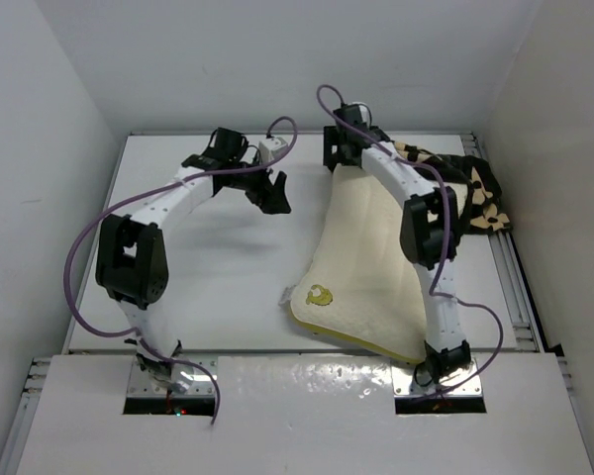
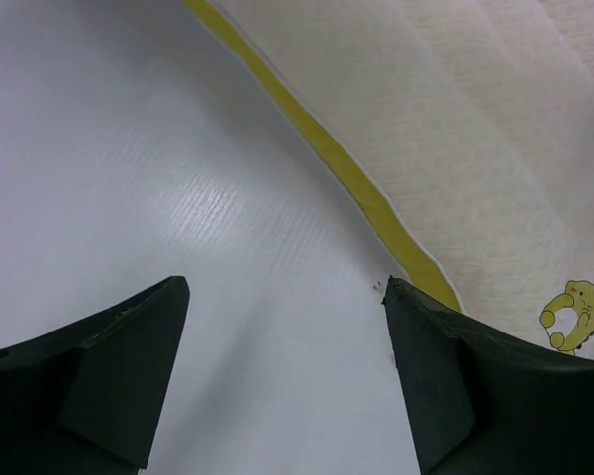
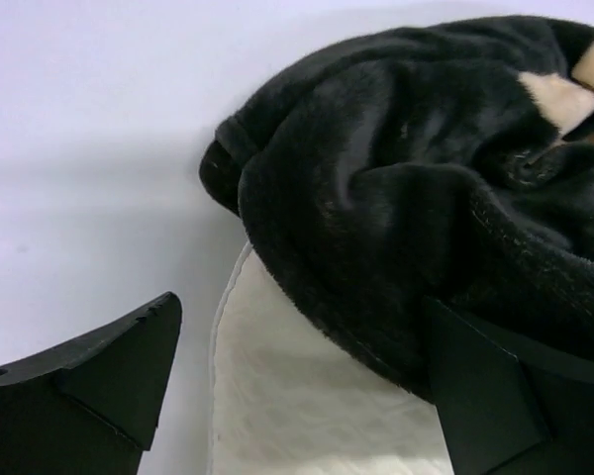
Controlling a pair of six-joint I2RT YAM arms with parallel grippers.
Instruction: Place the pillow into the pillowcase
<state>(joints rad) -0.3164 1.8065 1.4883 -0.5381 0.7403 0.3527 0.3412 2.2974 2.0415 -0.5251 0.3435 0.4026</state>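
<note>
Currently in hand: the sleeving step is only starting. The pillowcase (image 1: 480,198) is covering just the far end of the pillow (image 1: 366,257), and most of the cushion is lying bare.
Pillow position: it is lying flat on the table (image 1: 218,287), right of centre. Its gold emblem (image 1: 320,294) is facing up at the near left corner, and its yellow band (image 2: 327,148) is running along the left edge.
Pillowcase position: it is sitting bunched at the far right end of the pillow. In the right wrist view its black hem is lapping over a cream corner.
Left gripper (image 2: 285,287): it is hovering over bare table just left of the pillow's yellow edge, fingers spread and gripping nothing.
Right gripper (image 3: 302,302): it is hanging at the pillow's far end, right at the hem. Its fingers are splayed wide, one over the table and one against the black fabric, and they do not seem to be pinching anything.
Next move, as I judge it: one gripper needs to be closing on the hem and drawing it toward the near edge. The other needs to be steadying or feeding the pillow.
Watch for: the plush fabric bunching instead of sliding, and the pillow creeping along with the pull.
</note>
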